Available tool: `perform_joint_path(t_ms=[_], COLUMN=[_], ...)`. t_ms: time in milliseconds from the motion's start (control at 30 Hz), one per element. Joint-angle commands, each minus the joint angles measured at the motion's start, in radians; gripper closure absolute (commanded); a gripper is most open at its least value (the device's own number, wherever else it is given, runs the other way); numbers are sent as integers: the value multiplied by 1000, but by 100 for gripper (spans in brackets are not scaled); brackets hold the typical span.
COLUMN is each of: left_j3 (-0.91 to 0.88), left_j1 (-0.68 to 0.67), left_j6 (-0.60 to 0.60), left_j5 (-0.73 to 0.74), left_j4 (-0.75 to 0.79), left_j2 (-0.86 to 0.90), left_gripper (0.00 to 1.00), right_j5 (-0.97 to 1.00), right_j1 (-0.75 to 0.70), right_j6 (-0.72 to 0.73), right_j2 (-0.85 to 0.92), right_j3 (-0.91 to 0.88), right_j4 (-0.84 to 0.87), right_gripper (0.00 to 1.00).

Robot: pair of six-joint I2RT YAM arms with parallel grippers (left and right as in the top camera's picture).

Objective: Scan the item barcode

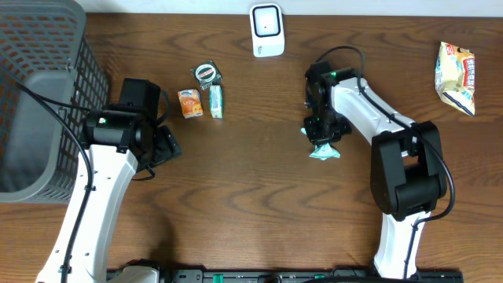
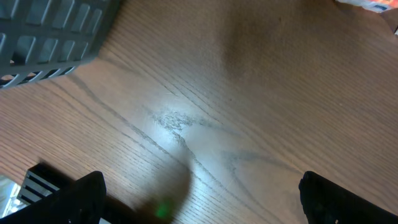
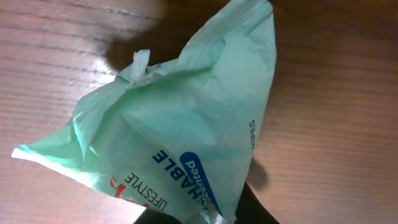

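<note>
Brown wood-grain tabletop (image 1: 251, 212) fills all three views. At centre right of the overhead frame the right pincer (image 1: 321, 132) is pressed together on the edge of a pale green packet (image 1: 324, 152). The wrist view shows the film bunched and tented up from the pincer's dark tip at the bottom edge, so I judge it pinched, not merely touched. The packet sits just below the pincer in the overhead frame, low over the wood. Blue and red print shows on it, no barcode. The scanner (image 1: 267, 30) stands at top centre, well apart from the packet. The pickup looks done or nearly so. Carrying the packet to the scanner and turning its code toward it are left. At left, the left pincer (image 1: 163, 146) is spread wide and holds nothing, near a grey basket (image 1: 55, 55).
</note>
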Motion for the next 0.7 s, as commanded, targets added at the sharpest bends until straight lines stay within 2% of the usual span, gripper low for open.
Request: perform_joint_path(t_ms=[0, 167, 667], left_j3=[-4, -4, -4], left_j1=[3, 3, 3], left_j6=[-5, -5, -5], left_j5=[-10, -10, -10], left_j4=[-3, -3, -3], left_j2=[1, 1, 1], left_gripper=[3, 2, 2], right_j5=[-3, -80, -75], right_j1=[9, 16, 51], right_j6=[21, 27, 150], right_j2=[-15, -15, -10], right_j3=[118, 251, 309], right_j4=[-10, 79, 735], right_gripper=[99, 99, 99])
